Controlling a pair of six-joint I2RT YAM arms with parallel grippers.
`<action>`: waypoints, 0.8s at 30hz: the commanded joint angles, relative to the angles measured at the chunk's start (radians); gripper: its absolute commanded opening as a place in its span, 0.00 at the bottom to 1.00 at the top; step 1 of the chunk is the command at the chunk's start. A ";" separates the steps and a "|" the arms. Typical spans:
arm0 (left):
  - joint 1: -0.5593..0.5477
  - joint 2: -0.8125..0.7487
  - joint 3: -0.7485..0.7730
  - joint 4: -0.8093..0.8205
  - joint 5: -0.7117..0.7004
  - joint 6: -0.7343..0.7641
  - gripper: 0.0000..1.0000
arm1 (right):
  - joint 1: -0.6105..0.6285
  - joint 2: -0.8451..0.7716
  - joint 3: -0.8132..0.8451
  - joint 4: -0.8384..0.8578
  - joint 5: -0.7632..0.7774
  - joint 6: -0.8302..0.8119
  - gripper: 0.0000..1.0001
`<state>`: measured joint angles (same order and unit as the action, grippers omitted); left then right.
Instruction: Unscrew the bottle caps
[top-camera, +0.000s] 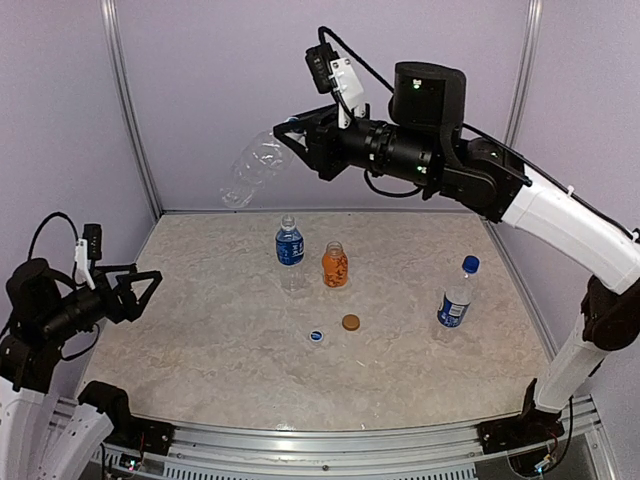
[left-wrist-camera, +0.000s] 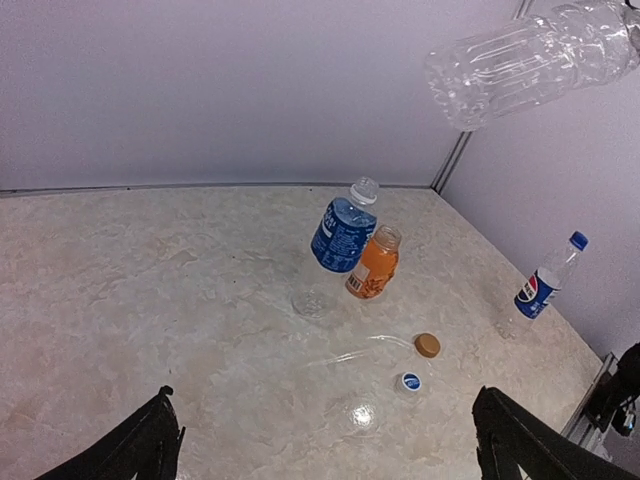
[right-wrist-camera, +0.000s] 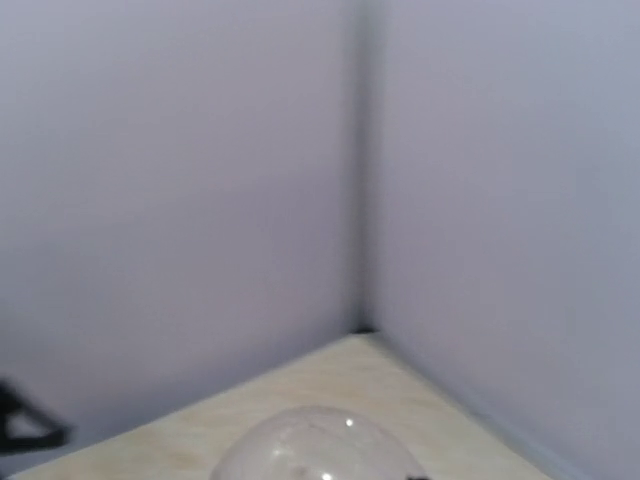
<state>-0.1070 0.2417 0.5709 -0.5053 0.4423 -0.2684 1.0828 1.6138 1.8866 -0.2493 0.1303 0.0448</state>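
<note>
My right gripper (top-camera: 297, 137) is raised high over the back left of the table and shut on the neck end of a clear bottle without a label (top-camera: 254, 168), which lies roughly level in the air. Its rounded shoulder shows at the bottom of the right wrist view, and the same bottle (left-wrist-camera: 530, 62) also shows in the left wrist view. A blue-label bottle (top-camera: 289, 245) and a short orange bottle (top-camera: 335, 265) stand mid-table. Another blue-label bottle with a blue cap (top-camera: 456, 295) stands at the right. My left gripper (top-camera: 138, 290) hangs open at the left edge, holding nothing.
Two loose caps lie in front of the standing bottles: a brown cap (top-camera: 350, 322) and a white-and-blue cap (top-camera: 317, 336). Lilac walls close the back and both sides. The right arm (top-camera: 560, 215) reaches across the back right corner.
</note>
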 joint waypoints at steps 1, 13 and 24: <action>-0.018 0.102 0.188 -0.075 0.141 0.244 0.99 | 0.072 0.106 0.083 0.002 -0.125 -0.028 0.00; -0.283 0.350 0.393 -0.309 0.010 0.788 0.99 | 0.130 0.278 0.145 0.112 -0.343 0.066 0.00; -0.316 0.406 0.421 -0.232 -0.049 0.810 0.79 | 0.139 0.300 0.110 0.170 -0.439 0.123 0.00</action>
<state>-0.4129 0.6395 0.9592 -0.7582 0.4168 0.5163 1.2110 1.8973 1.9953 -0.1284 -0.2649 0.1406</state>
